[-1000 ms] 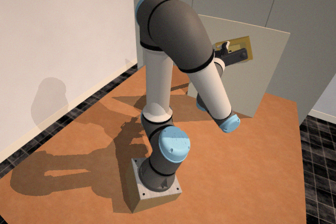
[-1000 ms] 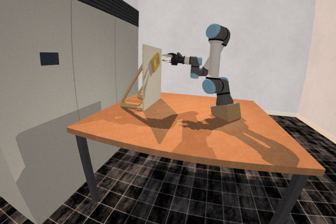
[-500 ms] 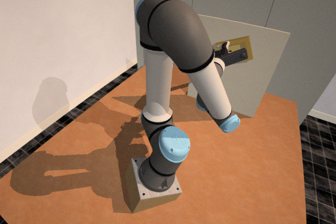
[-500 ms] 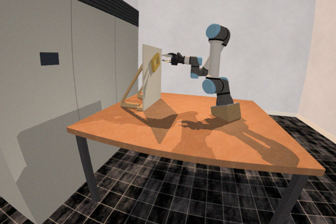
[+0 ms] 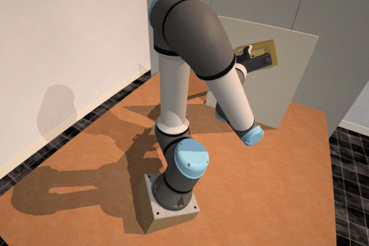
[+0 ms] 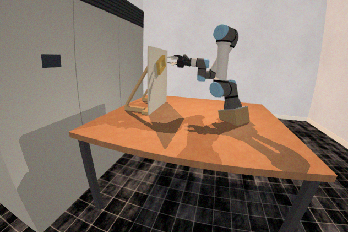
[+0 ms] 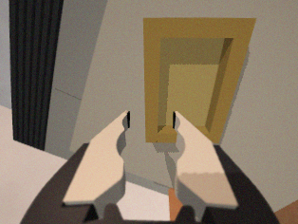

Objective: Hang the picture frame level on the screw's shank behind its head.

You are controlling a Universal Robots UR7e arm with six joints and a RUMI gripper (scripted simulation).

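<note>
The mustard-yellow picture frame (image 5: 274, 54) (image 6: 162, 57) (image 7: 199, 28) lies against the upright pale board (image 5: 298, 67) (image 6: 157, 94) (image 7: 109, 71), high up on its face. My gripper (image 5: 246, 49) (image 6: 169, 61) (image 7: 151, 112) points straight at the board. Its fingers stand partly closed with a gap between them. In the wrist view the two fingertips line up on either side of one corner and side bar of the frame, just short of it. Nothing is between the fingers. The screw is hidden behind the frame, and I cannot tell how the frame sits on it.
The board leans on wooden struts (image 6: 137, 88) at the back of the orange table (image 5: 268, 177) (image 6: 253, 145). Grey cabinet panels (image 6: 56, 83) stand right behind it. The arm's base block (image 5: 155, 216) sits near the table's front.
</note>
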